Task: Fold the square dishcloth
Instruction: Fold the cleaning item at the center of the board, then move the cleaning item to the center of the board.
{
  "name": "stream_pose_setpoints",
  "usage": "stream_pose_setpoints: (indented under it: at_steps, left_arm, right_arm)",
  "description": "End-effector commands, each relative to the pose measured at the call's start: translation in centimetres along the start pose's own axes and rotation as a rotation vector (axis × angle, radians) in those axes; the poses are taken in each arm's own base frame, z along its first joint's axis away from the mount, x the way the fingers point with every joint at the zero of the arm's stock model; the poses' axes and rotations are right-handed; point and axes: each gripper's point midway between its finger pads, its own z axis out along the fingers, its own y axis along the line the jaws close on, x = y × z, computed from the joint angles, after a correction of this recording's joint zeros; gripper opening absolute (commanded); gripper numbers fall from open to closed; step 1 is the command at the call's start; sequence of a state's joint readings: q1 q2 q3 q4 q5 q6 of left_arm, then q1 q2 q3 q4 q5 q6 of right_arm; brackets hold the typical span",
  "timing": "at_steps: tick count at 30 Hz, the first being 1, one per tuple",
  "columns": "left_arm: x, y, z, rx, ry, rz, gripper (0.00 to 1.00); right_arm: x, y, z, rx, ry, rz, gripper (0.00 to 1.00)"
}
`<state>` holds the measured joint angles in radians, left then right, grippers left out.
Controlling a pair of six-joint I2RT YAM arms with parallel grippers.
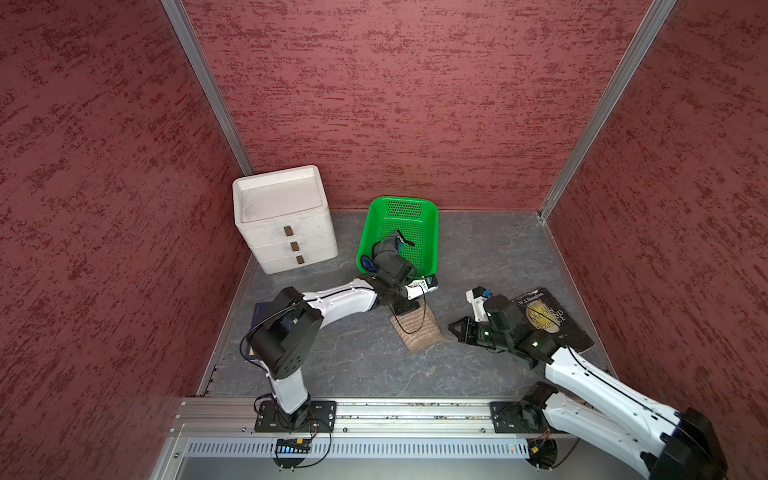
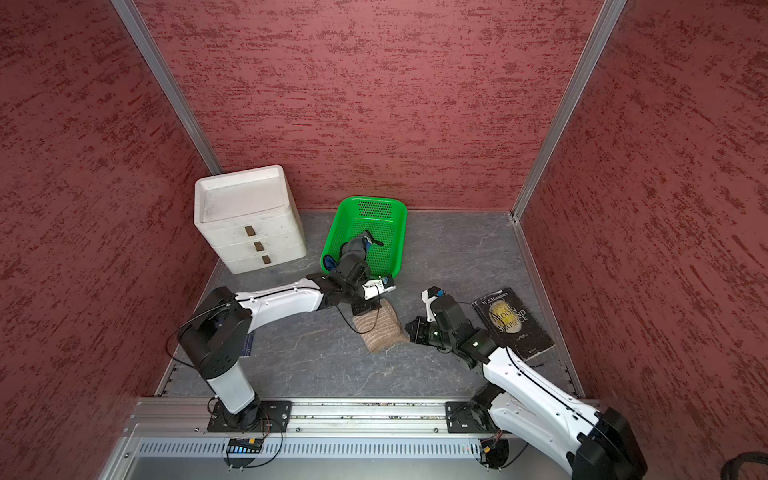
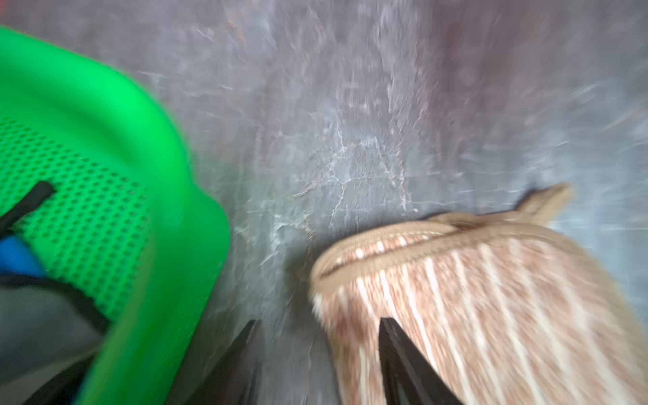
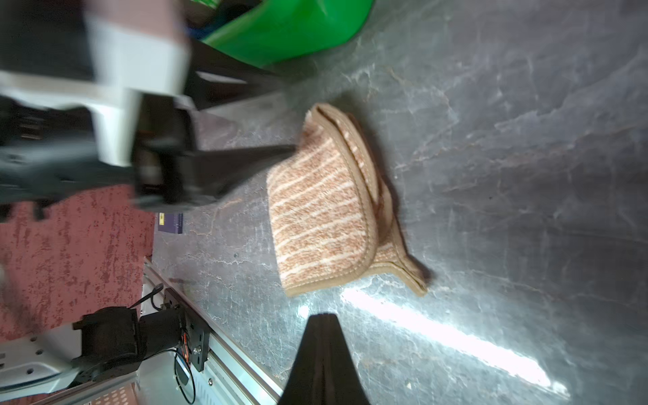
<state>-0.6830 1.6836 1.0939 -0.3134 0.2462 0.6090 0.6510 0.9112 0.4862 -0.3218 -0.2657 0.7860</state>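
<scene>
Here the left gripper (image 3: 317,321), blurred and parted, hides part of the folded dishcloth (image 4: 322,210); the right gripper (image 4: 322,318) is pressed together.

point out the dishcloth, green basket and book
striped tan fabric dishcloth (image 1: 428,334), in a top view, on its folded upper layer
green perforated plastic basket (image 1: 431,241), in a top view, on its side wall
black paperback book (image 1: 552,318), in a top view, on its front cover

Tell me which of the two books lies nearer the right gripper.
The black book with the gold moon cover, close to the right gripper; the dark blue book lies across the table, partly under the left arm.
</scene>
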Motion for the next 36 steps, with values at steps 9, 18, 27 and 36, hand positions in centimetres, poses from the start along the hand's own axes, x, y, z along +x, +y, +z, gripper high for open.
stream_pose_setpoints:
  at_steps: [9, 18, 27, 36]
  left_arm:
    - [3.7, 2.5, -12.8, 0.012, -0.124, -0.222, 0.69]
    - [7.7, 2.6, -14.4, -0.005, -0.111, -0.297, 0.75]
    - [8.2, 3.3, -14.6, -0.051, -0.107, -0.284, 0.75]
    - [8.6, 2.9, -15.1, -0.078, -0.101, -0.255, 0.75]
  right_arm:
    - [0.0, 8.1, 6.4, -0.2, 0.12, -0.07, 0.0]
    - [3.3, -0.6, 14.3, -0.043, 0.259, 0.048, 0.0]
    - [0.4, 5.0, 11.1, -0.204, 0.204, 0.023, 0.0]
    - [-1.3, 2.5, 14.5, -0.088, 0.19, 0.04, 0.0]
